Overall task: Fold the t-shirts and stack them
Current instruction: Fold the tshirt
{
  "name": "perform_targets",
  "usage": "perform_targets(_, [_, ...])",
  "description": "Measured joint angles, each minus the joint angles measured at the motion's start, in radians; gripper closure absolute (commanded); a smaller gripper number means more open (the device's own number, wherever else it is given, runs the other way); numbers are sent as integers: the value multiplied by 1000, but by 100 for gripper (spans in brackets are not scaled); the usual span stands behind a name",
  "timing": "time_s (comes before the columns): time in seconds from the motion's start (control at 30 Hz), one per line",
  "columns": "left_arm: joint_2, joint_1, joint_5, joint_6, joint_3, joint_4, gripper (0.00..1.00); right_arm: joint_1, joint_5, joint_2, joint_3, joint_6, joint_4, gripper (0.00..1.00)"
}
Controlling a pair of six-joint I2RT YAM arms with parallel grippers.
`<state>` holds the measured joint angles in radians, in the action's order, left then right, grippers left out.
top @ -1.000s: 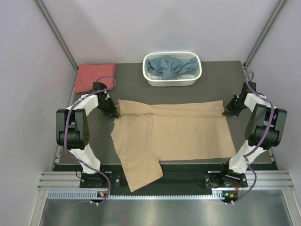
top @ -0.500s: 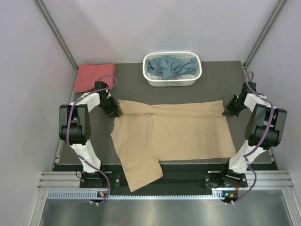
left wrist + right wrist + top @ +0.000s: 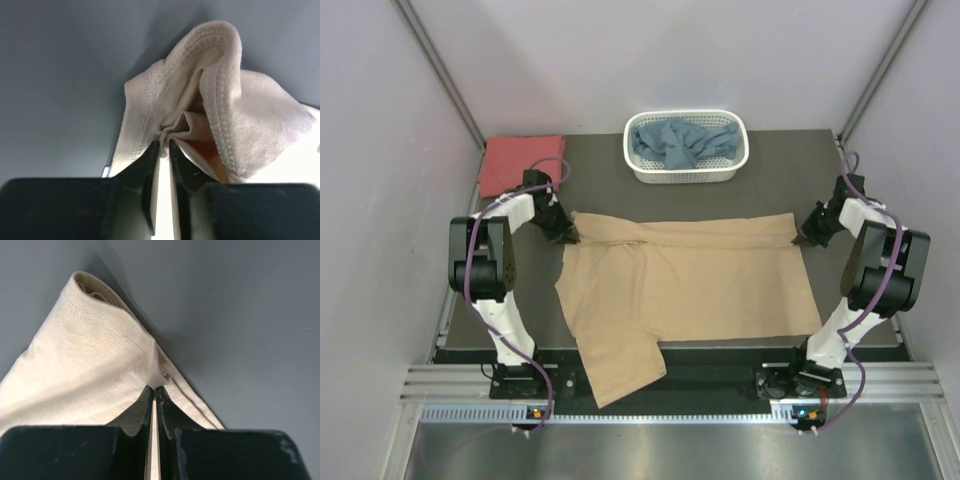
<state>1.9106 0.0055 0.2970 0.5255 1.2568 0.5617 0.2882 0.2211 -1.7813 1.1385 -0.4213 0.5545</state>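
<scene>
Dark grey surface (image 3: pixel 880 170), enclosed by pale lilac walls (image 3: pixel 620 60). We enter each item by its place relative to the tan t-shirt.

1. Tan t-shirt (image 3: pixel 690 280). We record it spread flat across the middle of the surface. Its far edge is turned over into a narrow band running left to right. Its near-left portion drapes over the near edge of the surface.

2. Left end effector (image 3: pixel 567 232). It sits at the far left corner of the tan t-shirt. In the left wrist view we see its fingers (image 3: pixel 145 165) drawn nearly together with a slim gap between them. They are clamped on a gathered tuck of the tan cloth at their tips, and a stitched hem curls up above the grip.

3. Right end effector (image 3: pixel 802 236). It sits at the far right corner of the tan t-shirt. In the right wrist view we see its fingers (image 3: pixel 137 410) pressed together, pinching a puckered corner of the same cloth, which rises in a peak off the surface.

4. Coral-red t-shirt (image 3: pixel 520 163). It lies flat beyond the far left corner of the tan t-shirt, apart from it.

5. White lattice basket (image 3: pixel 686 176). It stands beyond the far edge of the tan t-shirt, near its middle, not touching it.

6. Dusty blue t-shirt (image 3: pixel 682 142). It is crumpled inside the basket.
</scene>
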Motion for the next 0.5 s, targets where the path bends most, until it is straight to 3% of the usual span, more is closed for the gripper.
perform_targets(0.2, [3, -13, -4, 3, 0, -10, 99, 0, 0, 0, 0, 0, 0, 100])
perform_targets(0.5, [-72, -33, -26, 1, 0, 22, 100, 0, 0, 0, 0, 0, 0, 100])
